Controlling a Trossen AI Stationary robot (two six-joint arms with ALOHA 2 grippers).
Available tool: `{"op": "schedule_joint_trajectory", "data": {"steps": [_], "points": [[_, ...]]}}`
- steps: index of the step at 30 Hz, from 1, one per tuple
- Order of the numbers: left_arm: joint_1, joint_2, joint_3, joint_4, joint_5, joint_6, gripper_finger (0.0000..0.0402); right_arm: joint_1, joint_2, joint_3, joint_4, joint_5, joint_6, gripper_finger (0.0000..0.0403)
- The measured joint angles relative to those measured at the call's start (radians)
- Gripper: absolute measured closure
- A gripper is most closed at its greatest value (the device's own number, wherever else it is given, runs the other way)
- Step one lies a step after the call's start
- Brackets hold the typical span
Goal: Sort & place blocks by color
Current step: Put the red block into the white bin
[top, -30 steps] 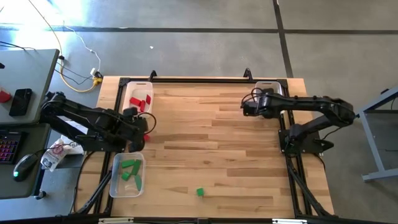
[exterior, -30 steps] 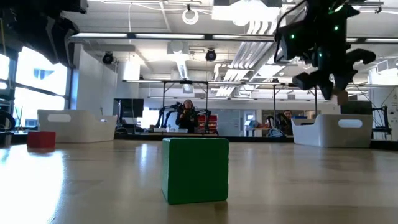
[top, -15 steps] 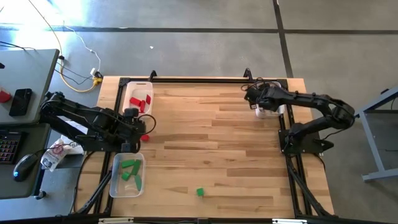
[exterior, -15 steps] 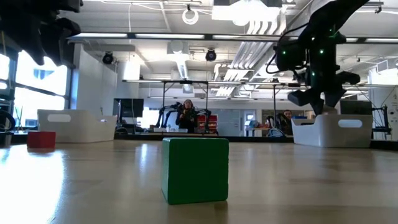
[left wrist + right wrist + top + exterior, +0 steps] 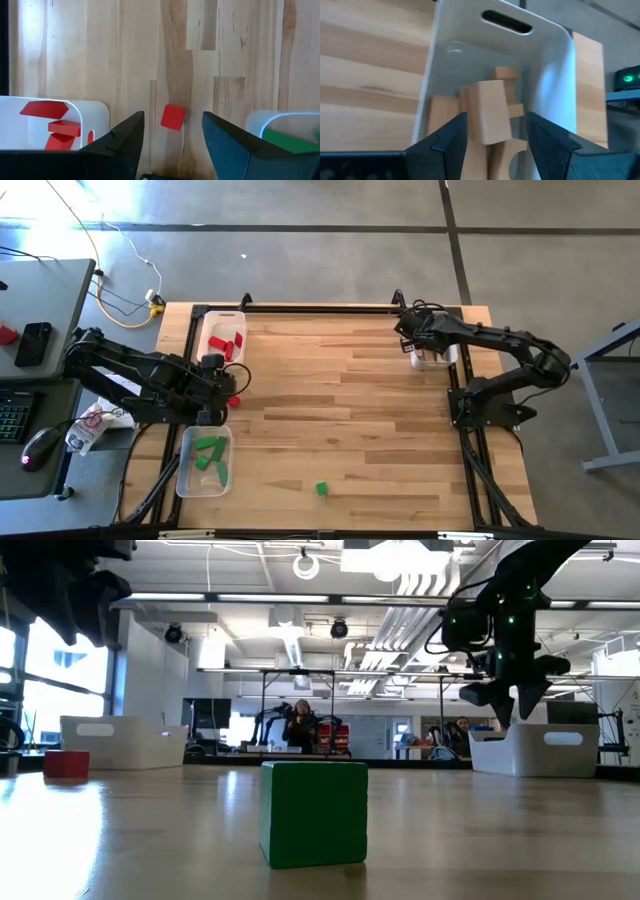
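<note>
The right gripper [image 5: 497, 145], fingers spread wide, hovers over the far-right tray [image 5: 547, 65], where only its wrist view shows plain wood blocks [image 5: 490, 117], one seemingly loose between them, while the left gripper [image 5: 172, 145], fingers apart, frames a red block [image 5: 172, 117] on the counter [image 5: 230, 45].

A grey concrete floor [image 5: 330, 260], crossed by dark seams, is seen around the wooden tabletop [image 5: 340, 410]. A side desk [image 5: 40, 290] is set at one end. Beyond, a white ceiling with exposed ducts [image 5: 410, 585] and a bright window [image 5: 55, 690] are shown.
</note>
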Motion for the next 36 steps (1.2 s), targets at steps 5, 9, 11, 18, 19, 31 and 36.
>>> {"op": "schedule_joint_trajectory", "data": {"steps": [5, 9, 11, 18, 19, 31, 36], "points": [[0.0, 0.0, -0.08, 0.035, 0.025, 0.0, 0.0216, 0.038, 0.0, 0.056, -0.036, -0.028, 0.0, 0.0218], [0.0, 0.0, -0.141, 0.099, 0.039, 0.031, 0.0216, 0.083, 0.0, 0.099, -0.068, -0.028, 0.016, 0.0218], [0.0, 0.0, -0.152, 0.108, 0.05, 0.044, 0.0216, 0.111, 0.0, 0.113, -0.078, -0.03, 0.028, 0.0218], [0.001, 0.0, -0.152, 0.113, 0.064, 0.053, 0.0216, 0.232, 0.0, 0.151, -0.093, -0.033, 0.084, 0.0218], [0.001, 0.0, -0.152, 0.113, 0.064, 0.053, 0.0216, 0.248, 0.0, 0.156, -0.093, -0.033, 0.091, 0.0218], [0.162, 0.077, -0.152, 0.128, 0.139, 0.09, 0.0216, 0.4, 0.0, 0.19, -0.084, -0.029, 0.159, 0.0217], [0.238, 0.136, -0.152, 0.128, 0.189, 0.122, 0.0216, 0.43, 0.0, 0.19, -0.082, -0.024, 0.177, 0.0217]]}}
